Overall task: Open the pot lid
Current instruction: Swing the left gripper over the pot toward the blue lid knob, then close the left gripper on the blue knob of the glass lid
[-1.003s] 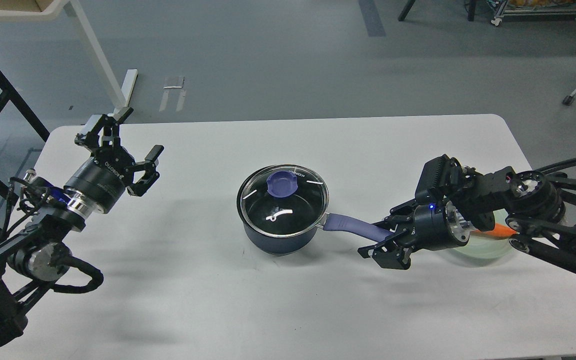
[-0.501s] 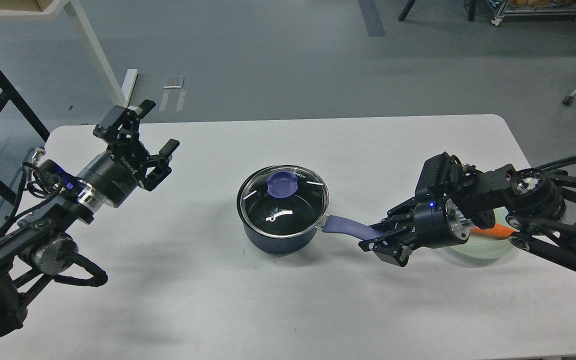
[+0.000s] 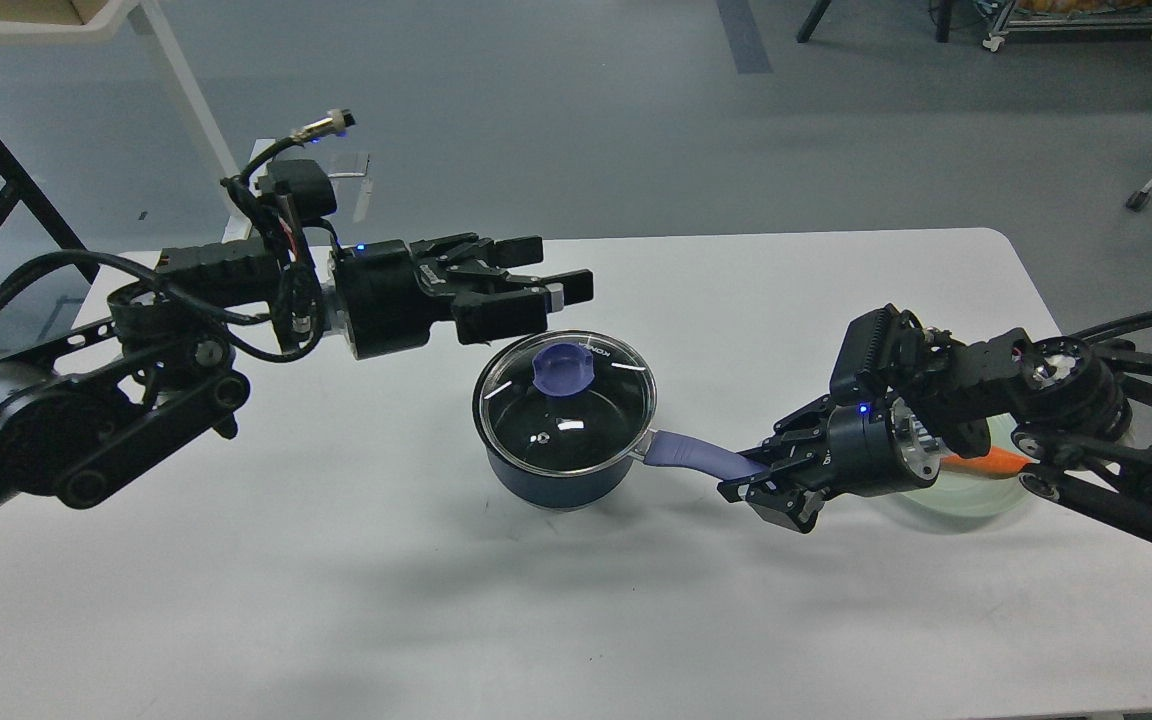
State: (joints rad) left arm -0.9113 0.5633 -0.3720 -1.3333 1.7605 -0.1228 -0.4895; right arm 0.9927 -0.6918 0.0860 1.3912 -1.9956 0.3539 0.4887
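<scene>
A white table (image 3: 556, 600) with rounded corners fills most of the frame. At its right side lies a pale green bowl (image 3: 966, 495) holding something orange (image 3: 1001, 461) (largely hidden). Grey floor (image 3: 576, 110) stretches across the top, with a white table leg (image 3: 186, 95) at upper left

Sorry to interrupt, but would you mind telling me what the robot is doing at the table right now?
It is working on taking the lid off a dark blue pot on the white table. The right gripper is shut on the pot's purple handle, holding it in place. The left gripper is open, reaching in just behind and above the glass lid, not touching its purple knob. The lid sits on the pot. A pale bowl sits behind the right arm.
</scene>
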